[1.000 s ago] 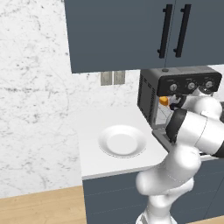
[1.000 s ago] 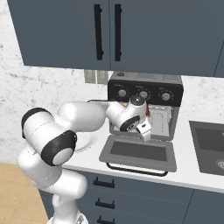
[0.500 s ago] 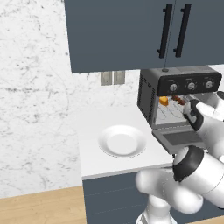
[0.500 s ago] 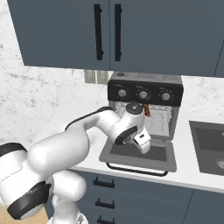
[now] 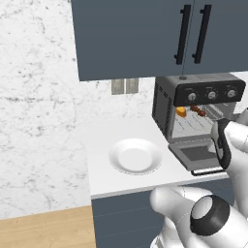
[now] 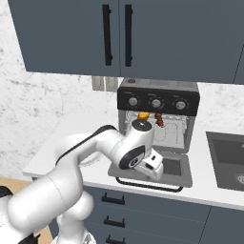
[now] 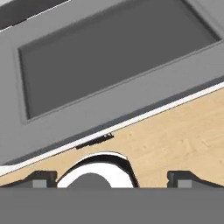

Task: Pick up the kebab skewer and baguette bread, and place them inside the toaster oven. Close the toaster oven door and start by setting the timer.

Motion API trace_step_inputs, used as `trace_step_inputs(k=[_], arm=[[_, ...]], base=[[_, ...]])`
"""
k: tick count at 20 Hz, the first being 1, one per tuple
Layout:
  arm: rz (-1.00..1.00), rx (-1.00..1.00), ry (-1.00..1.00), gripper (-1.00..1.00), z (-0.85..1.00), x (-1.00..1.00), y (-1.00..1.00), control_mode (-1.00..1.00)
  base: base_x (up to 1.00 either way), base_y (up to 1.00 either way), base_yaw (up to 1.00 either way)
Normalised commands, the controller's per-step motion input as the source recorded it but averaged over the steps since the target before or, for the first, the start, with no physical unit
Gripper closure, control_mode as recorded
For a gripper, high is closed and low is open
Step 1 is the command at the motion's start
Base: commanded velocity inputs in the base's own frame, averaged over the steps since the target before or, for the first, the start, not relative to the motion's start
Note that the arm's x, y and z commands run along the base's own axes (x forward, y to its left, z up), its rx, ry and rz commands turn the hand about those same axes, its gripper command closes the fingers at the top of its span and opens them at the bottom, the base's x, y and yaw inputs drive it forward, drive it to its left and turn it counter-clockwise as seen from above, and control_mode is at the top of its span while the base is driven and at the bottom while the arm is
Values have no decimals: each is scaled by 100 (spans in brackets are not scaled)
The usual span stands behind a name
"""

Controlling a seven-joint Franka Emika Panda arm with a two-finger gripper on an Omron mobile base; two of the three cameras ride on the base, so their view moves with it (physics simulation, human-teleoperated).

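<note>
Place: we see a kitchen | cues: white worktop (image 5: 121,179), toaster oven (image 6: 157,97), dark wall cabinets (image 5: 145,34), sink (image 6: 228,159), marble backsplash (image 5: 38,121)

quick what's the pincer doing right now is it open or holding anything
Pincer: open, holding nothing, poised over the lowered toaster oven door.
</note>
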Motion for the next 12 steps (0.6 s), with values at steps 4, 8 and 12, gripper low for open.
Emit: trace_step_inputs(k=[4,8,12], arm=[[35,-8,24,-100,-32,-40,6,-100],[23,0,8,-100,-46,-10,16,-100],[14,0,-1,-100,-59,0,4,-100]], base=[[0,0,0],[0,0,0],[0,0,0]])
